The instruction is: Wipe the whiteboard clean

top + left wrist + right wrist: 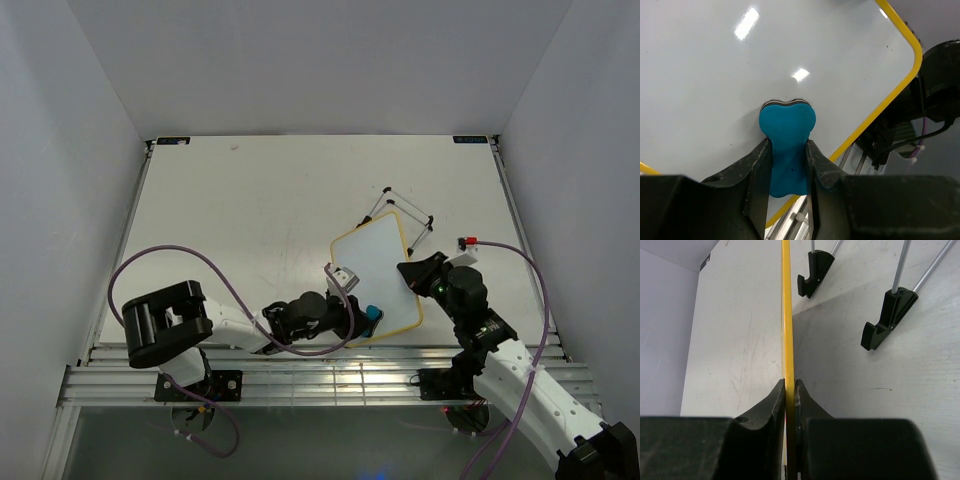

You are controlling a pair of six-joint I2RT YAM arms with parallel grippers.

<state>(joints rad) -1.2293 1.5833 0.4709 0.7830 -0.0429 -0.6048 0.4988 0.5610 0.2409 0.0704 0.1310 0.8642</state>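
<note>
The whiteboard [377, 272], white with a thin yellow frame, is held tilted above the table at centre right; its face looks wiped clean in the left wrist view [740, 75]. My right gripper [410, 277] is shut on its right edge, which shows edge-on as a yellow strip [786, 315] between the fingers. My left gripper [362, 320] is shut on the blue bone-shaped eraser [787, 135], whose felt end presses against the board's face near its lower edge. The eraser shows as a small blue spot in the top view [373, 312].
The board's silver wire stand [405, 208] sticks out behind it, with its two black feet [890, 315] over the table. The table's slotted metal front rail [320, 385] runs below the board. Purple cables loop by both arms.
</note>
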